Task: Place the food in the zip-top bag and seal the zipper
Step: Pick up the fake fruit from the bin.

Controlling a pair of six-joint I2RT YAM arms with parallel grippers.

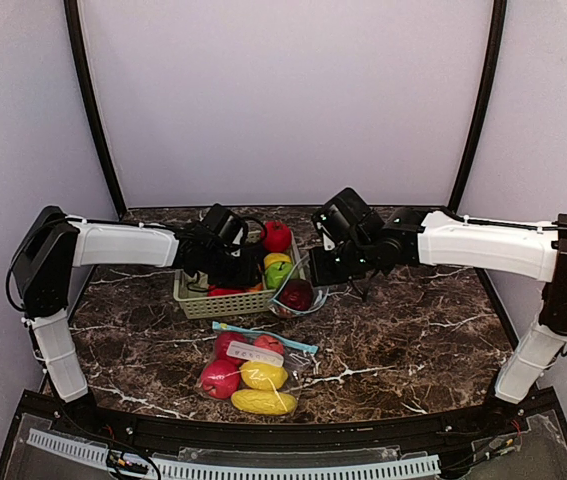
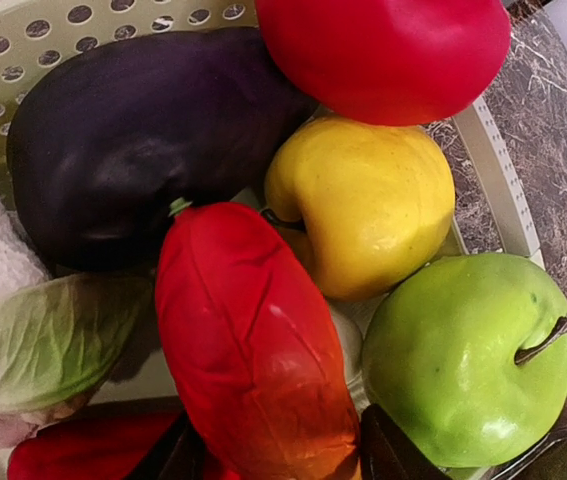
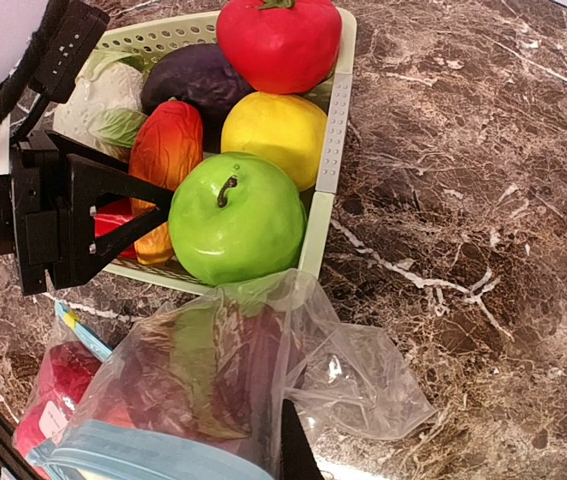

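The pale green basket (image 1: 218, 305) holds the food: a red-orange ribbed vegetable (image 2: 253, 340), a green apple (image 2: 468, 355), a yellow fruit (image 2: 368, 200), a dark purple eggplant (image 2: 133, 140), a red fruit (image 2: 383, 50) and pale cabbage (image 2: 33, 340). My left gripper (image 2: 283, 460) reaches into the basket, its jaws standing close on either side of the red-orange vegetable. Beside the basket my right gripper (image 1: 315, 272) is shut on the edge of a clear zip-top bag (image 3: 193, 380), which has something dark red inside.
A second bag (image 1: 248, 375) lies near the front edge, with red and yellow food inside and a blue zipper strip (image 1: 263, 337) across its top. The basket rim (image 3: 333, 110) borders dark marble table to its right. Purple walls enclose the back and sides.
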